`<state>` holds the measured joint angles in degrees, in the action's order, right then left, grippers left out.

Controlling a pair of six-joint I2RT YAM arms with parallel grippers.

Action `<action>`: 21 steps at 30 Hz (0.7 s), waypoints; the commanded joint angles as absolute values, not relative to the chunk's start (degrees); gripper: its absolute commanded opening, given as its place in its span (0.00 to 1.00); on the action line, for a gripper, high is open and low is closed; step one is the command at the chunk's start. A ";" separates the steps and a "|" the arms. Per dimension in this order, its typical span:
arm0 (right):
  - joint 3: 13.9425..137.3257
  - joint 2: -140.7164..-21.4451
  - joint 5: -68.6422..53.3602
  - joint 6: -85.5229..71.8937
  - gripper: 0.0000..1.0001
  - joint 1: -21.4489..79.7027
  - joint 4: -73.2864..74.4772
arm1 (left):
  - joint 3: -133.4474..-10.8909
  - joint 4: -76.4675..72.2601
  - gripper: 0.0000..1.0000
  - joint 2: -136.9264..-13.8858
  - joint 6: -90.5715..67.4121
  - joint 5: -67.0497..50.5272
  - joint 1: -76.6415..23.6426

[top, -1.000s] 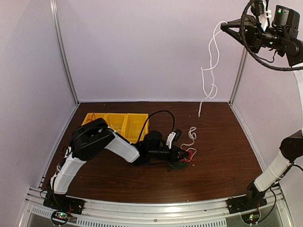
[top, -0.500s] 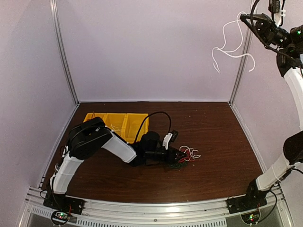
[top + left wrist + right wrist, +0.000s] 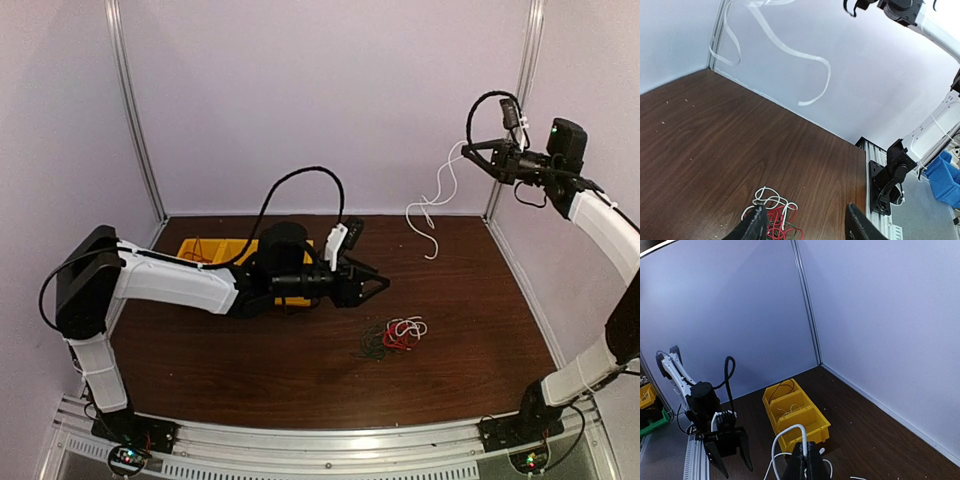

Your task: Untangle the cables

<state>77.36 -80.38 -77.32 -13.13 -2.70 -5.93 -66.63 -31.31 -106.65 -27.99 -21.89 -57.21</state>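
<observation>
The cables lie as a small tangle [image 3: 393, 335] of red, white and dark green wire on the brown table. My left gripper [image 3: 376, 291] hovers open just behind and above it, holding nothing. In the left wrist view the tangle [image 3: 774, 214] sits by the left finger [image 3: 754, 228]. My right gripper [image 3: 472, 150] is high at the back right, shut on a single white cable [image 3: 430, 208] that dangles free of the table. The right wrist view shows its jaws [image 3: 807, 462] pinched on that white cable's loop [image 3: 789, 432].
A row of yellow bins [image 3: 206, 250] stands behind the left arm; in the right wrist view the bins [image 3: 796, 412] hold a few loose wires. Metal corner posts [image 3: 135, 110] and walls enclose the table. A blue bin [image 3: 945, 176] lies beyond the table's edge.
The left gripper opened, let go of the tangle and lifted back from it. The right arm came down from the top corner with the white cable, now fully clear of the tangle.
</observation>
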 commanded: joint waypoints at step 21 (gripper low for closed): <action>72.00 -77.92 -50.33 24.66 0.00 22.19 32.23 | -74.80 -22.24 0.54 -103.74 -23.54 -14.77 -56.16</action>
